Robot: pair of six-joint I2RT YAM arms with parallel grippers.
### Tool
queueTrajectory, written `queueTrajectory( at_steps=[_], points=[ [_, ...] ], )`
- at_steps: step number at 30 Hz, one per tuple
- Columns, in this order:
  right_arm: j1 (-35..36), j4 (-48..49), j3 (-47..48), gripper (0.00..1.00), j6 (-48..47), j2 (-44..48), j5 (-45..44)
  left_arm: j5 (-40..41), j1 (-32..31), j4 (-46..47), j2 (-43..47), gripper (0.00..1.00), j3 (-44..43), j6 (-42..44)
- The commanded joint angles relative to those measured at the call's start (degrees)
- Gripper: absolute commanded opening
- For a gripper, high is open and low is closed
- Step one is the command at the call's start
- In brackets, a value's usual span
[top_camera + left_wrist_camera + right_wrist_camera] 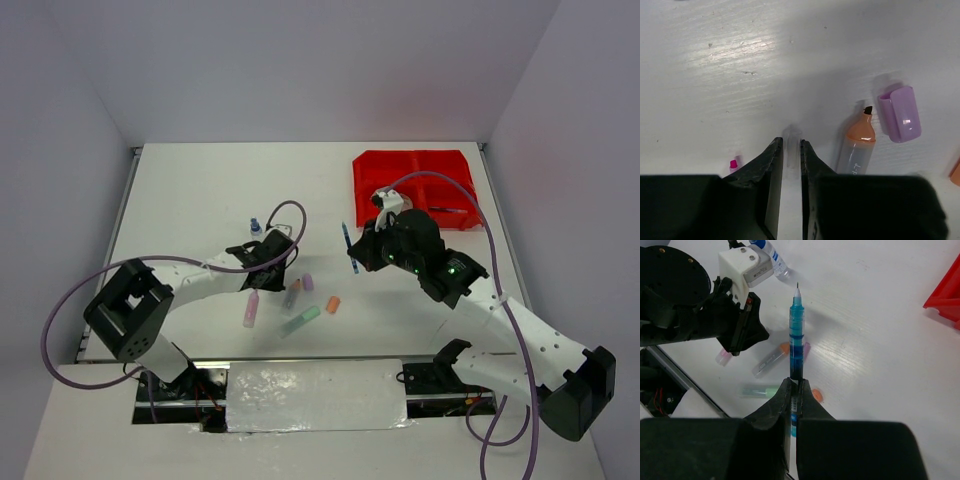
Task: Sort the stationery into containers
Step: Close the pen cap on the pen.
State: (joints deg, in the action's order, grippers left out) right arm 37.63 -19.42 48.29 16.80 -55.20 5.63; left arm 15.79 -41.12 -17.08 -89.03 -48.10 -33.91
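Because R pincer [795,386] pinches the blue pen [796,335] around its middle, it's off the table [200,200] near the red containers [415,185], prob. for dropping in. L pincer [791,150] sits low by the orange-tipped highlighter [860,145], nearly pressed together; probably holding something.

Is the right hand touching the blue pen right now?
Touching. The right wrist view shows the right hand clamped on both sides of the blue pen.

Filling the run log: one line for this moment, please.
right gripper: shut on pen, lifted, short of bins | left gripper: narrow gap, probably holding something, beside highlighter
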Motion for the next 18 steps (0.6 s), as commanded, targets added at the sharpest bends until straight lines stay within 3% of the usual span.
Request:
queueTrajectory(
  at_steps=[1, 4, 9, 13, 18],
  points=[
    [0.34, 3.94, -0.92, 0.00, -1.06, 0.80, 1.66, 0.38, -0.01, -0.76, 2.37, 0.00, -0.24, -1.86],
    [0.34, 5.88, -2.75, 0.00, -1.07, 1.23, 2.63, 0.21, -0.01, -0.06, 4.30, 0.00, -0.33, -3.35],
    [0.43, 18.78, -10.13, 0.00, 4.81, 5.53, 5.18, 0.03, 0.08, 3.36, 14.31, 0.00, -0.16, -7.48],
    [2.09, 31.51, -17.77, 0.00, 10.26, 10.80, 4.74, -0.06, 0.08, 11.60, 24.84, 0.00, 0.81, -11.43],
    [8.40, 38.48, -19.46, 0.00, 13.08, 9.41, 5.72, -2.51, -0.01, 26.19, 32.07, 0.00, 3.62, -15.04]
  ],
)
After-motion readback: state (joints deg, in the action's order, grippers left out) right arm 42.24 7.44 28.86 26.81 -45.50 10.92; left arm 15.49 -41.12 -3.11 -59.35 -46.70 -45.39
